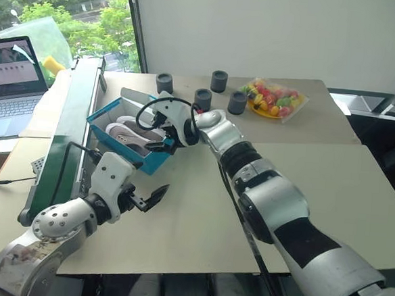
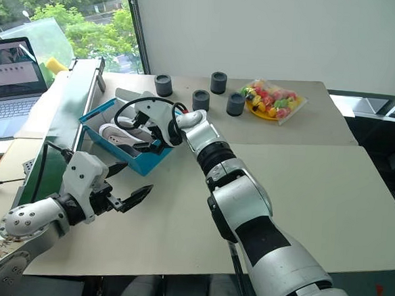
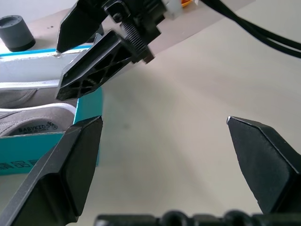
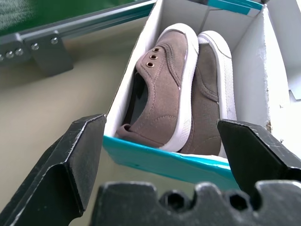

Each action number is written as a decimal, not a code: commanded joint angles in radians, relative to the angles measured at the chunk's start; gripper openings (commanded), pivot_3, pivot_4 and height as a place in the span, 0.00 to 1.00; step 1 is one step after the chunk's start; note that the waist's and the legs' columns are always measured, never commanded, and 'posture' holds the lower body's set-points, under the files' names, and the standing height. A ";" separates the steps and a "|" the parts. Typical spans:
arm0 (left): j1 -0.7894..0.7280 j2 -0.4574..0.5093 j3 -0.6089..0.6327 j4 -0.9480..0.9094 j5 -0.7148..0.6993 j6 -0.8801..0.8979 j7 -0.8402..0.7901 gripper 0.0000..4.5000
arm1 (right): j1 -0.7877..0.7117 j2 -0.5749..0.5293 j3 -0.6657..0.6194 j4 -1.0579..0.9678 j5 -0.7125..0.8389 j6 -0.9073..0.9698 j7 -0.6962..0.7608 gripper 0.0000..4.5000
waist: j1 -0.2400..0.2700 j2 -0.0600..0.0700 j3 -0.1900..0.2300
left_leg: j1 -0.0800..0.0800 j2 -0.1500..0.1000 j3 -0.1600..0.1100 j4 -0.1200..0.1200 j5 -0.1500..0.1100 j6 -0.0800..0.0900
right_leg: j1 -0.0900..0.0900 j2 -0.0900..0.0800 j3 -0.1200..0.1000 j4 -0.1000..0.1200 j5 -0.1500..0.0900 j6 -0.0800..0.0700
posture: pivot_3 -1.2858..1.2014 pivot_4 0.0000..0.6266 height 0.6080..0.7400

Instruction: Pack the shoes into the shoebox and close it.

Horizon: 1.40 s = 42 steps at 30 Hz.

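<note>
Resting in shoebox (image 4: pixel 155 165): both shoes (image 4: pixel 164 89); right claw (image 4: pixel 155 155) & left claw (image 3: pixel 164 155) spread.

Both shoes (image 4: pixel 181 89), grey-taupe with thick white soles, lie on their sides pressed together lengthwise inside the open teal shoebox (image 4: pixel 155 162), which is white inside. The box sits directly beneath and ahead of the right gripper (image 4: pixel 160 141), whose spread fingers hang just above its near end wall. The left gripper (image 3: pixel 164 141), likewise wide apart, hovers just beside the box's near corner.
</note>
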 commanded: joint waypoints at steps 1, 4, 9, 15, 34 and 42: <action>-0.006 -0.009 -0.008 -0.017 0.011 -0.029 0.003 1.00 | -0.020 0.002 0.063 -0.018 -0.054 -0.169 0.067 0.99 | -0.001 0.000 0.000 | 0.000 0.000 0.000 0.000 0.000 0.000 | 0.000 0.000 0.000 0.000 0.000 0.000 | 0.52 0.24 0.91; 0.000 -0.019 -0.010 -0.024 0.015 -0.027 0.008 1.00 | -0.016 0.015 0.110 0.024 -0.104 -0.283 0.070 0.99 | 0.000 0.000 0.000 | 0.000 0.000 0.000 0.000 0.000 0.000 | 0.000 0.000 0.000 0.000 0.000 0.000 | 0.52 0.24 0.91; 0.035 -0.038 -0.004 -0.055 0.018 -0.017 0.029 1.00 | 0.002 0.053 0.193 0.086 -0.197 -0.391 0.038 0.99 | 0.001 0.000 0.000 | 0.000 0.000 -0.003 0.000 0.000 0.000 | 0.000 0.000 0.000 0.000 0.000 0.000 | 0.52 0.24 0.91; 0.102 -0.060 0.032 -0.124 0.001 0.013 0.065 1.00 | 0.028 0.098 0.270 0.139 -0.307 -0.440 -0.079 0.99 | 0.002 0.000 0.000 | 0.000 0.000 -0.006 0.000 0.000 -0.001 | -0.001 -0.001 0.000 0.001 0.000 0.000 | 0.52 0.24 0.91; 0.097 -0.059 0.039 -0.131 -0.019 0.030 0.082 1.00 | 0.045 0.104 0.261 0.141 -0.319 -0.433 -0.040 0.02 | 0.001 0.000 0.000 | 0.006 0.000 -0.006 0.000 -0.001 -0.002 | 0.003 0.000 0.001 0.002 -0.001 -0.001 | 0.52 0.24 0.91; 0.060 -0.057 0.018 -0.077 -0.004 0.008 0.065 1.00 | 0.090 0.009 0.215 0.036 -0.235 -0.389 0.289 0.02 | 0.001 0.000 0.000 | 0.005 0.000 -0.005 0.000 -0.001 -0.002 | 0.003 0.000 0.000 0.002 -0.001 -0.001 | 0.52 0.24 0.91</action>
